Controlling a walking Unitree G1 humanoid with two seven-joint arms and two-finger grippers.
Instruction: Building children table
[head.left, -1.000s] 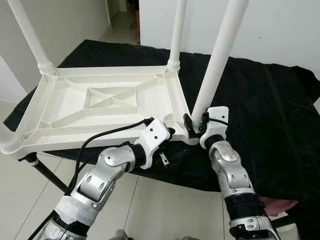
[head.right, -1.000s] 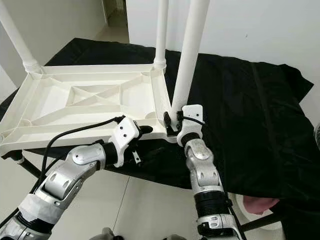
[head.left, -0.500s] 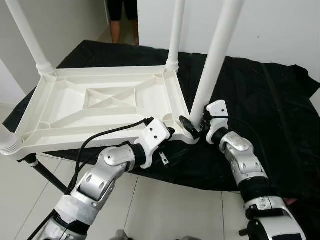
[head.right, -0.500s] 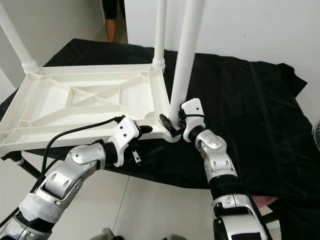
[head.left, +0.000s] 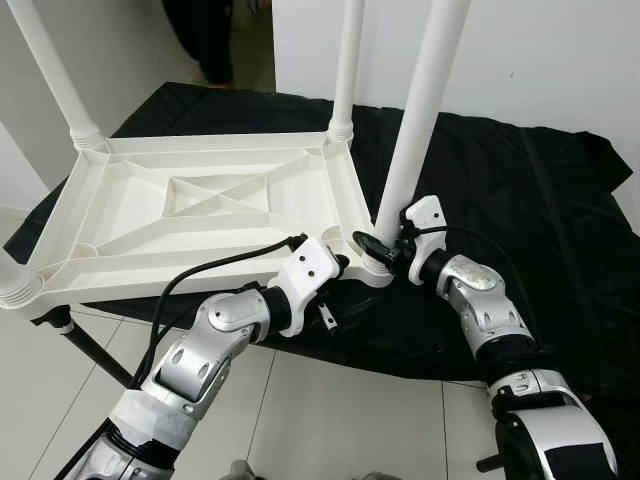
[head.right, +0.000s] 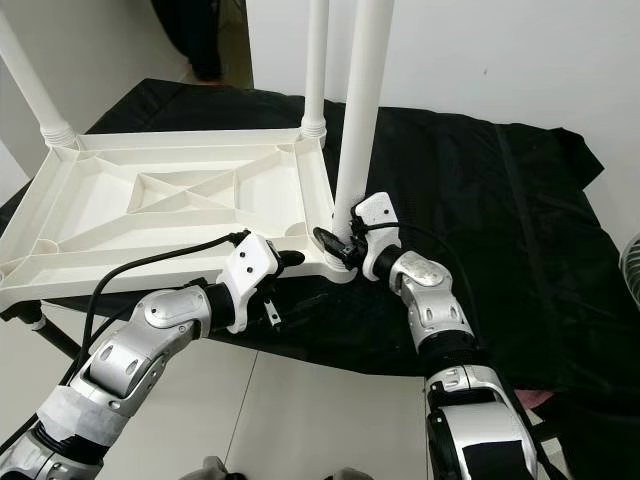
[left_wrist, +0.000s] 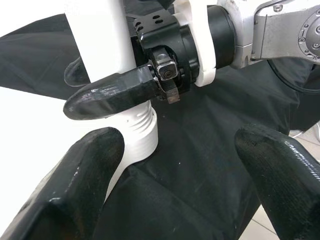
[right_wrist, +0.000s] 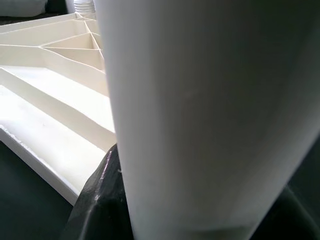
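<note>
The white leg at the near right corner of the upturned tabletop on the black-draped desk is gripped low by the right hand, now turned more sideways, while the left hand is held open beside it.

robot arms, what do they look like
Both arms are jointed silver metal with black joint rings. Each wrist carries a white housing ending in a tool of two long black fingers: left tool, right tool. A black cable loops along the left forearm.

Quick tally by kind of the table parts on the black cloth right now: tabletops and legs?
Tabletop: 1
Legs: 4, far left, far right, near right, near left
Total: 5
</note>
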